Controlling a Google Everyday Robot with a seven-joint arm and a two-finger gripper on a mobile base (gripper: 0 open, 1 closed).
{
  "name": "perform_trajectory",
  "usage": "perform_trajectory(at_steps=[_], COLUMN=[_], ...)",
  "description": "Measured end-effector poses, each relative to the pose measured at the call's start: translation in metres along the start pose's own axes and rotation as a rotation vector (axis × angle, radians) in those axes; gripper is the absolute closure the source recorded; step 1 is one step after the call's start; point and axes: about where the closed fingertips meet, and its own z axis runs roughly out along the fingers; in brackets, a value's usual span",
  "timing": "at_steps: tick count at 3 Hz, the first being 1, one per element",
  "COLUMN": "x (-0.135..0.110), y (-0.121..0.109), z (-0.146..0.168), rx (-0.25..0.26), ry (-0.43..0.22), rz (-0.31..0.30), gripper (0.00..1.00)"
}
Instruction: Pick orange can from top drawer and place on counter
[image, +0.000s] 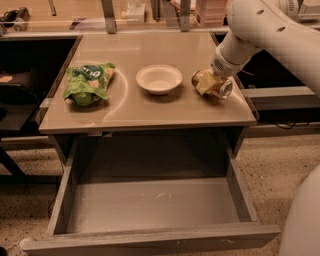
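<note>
As the hand (210, 83) grips the orange can (223, 89), resting sideways on the bench (150, 109) beneath it, placing looks nearly done; next it should let go and lift clear.

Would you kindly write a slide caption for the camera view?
End effector at the orange can on the counter with white bowl and green bag; top drawer open.

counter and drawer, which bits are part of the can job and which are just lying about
Job: orange can, on its side near the right edge of the counter; gripper, at the can; top drawer, pulled open.
Lying about: green snack bag; white bowl.
</note>
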Motion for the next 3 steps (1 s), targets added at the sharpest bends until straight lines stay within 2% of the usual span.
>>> perform_trajectory(at_steps=[3], x=[0.0000], y=[0.0001], z=[0.0001], rx=[0.000], ry=[0.000], rz=[0.000], gripper=[0.19])
